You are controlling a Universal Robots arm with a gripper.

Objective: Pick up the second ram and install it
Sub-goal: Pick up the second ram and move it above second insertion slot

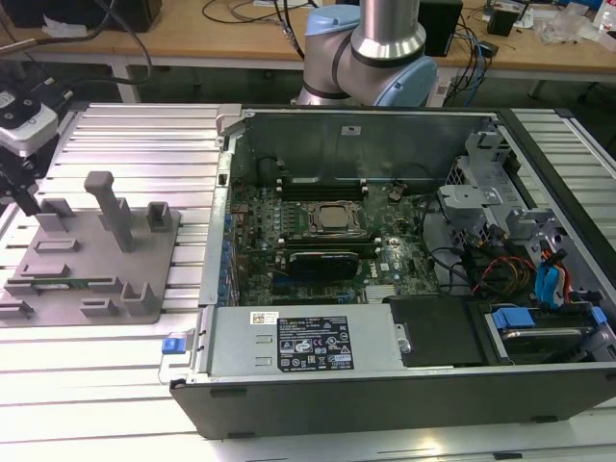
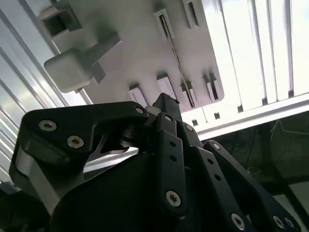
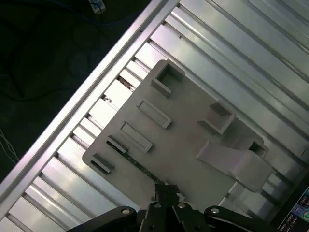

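On the grey holder plate point(image 1: 96, 260), between its low blocks, rests the second ram point(image 1: 73, 282). The gripper point(image 3: 165, 189) hovers above the plate near the stick's end, pressed together and empty. This seems the approach step; grasping calls for spreading across its thin edges.
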